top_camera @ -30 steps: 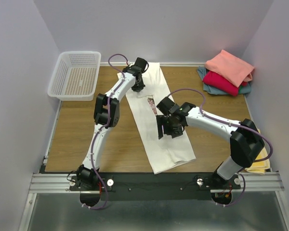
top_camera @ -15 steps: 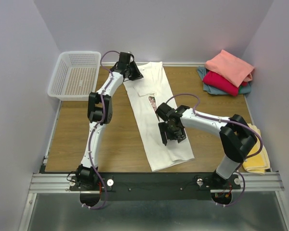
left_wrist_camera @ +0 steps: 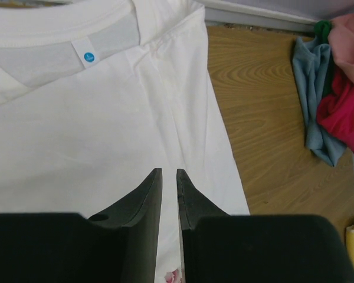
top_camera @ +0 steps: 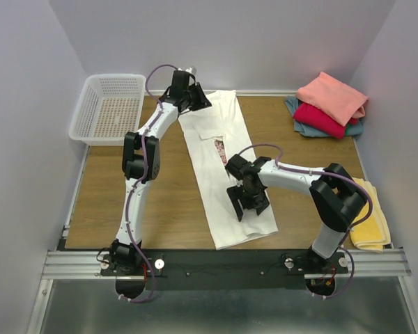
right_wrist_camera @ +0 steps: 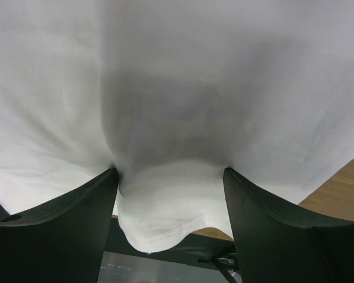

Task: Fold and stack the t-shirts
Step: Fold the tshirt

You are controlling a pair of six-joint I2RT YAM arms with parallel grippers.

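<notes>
Since a moment ago, my right arm (top_camera: 299,177) has slid back toward me along the white t-shirt (top_camera: 203,163). My left arm (top_camera: 153,132) has reached farther away, to the collar end.

Closest to me, my right fingers (right_wrist_camera: 271,236) stand wide and low on the shirt, close to its near hem (right_wrist_camera: 159,236). A soft hump of white cloth sits between them. The shirt lies as a long folded strip on the surface (top_camera: 125,202), from the near edge to the back edge. At its far end my left fingers (left_wrist_camera: 144,206) hang over the collar with only a thin gap between them, holding nothing. Far off on the right sit the folded t-shirts (top_camera: 331,104): salmon-pink on top, crimson under it, grey-blue at the bottom.

I think two things could go wrong. If I drag my right fingers, the hump may pull along and spoil the neat fold. The hem looks to reach about to the near edge, so a tug toward me might slide the shirt off.

Only my right wrist view shows the hump, because from above my arm hides it. Only my left wrist view shows the blue dot on the collar label (left_wrist_camera: 89,54). Only the top view shows the white basket (top_camera: 81,111).
</notes>
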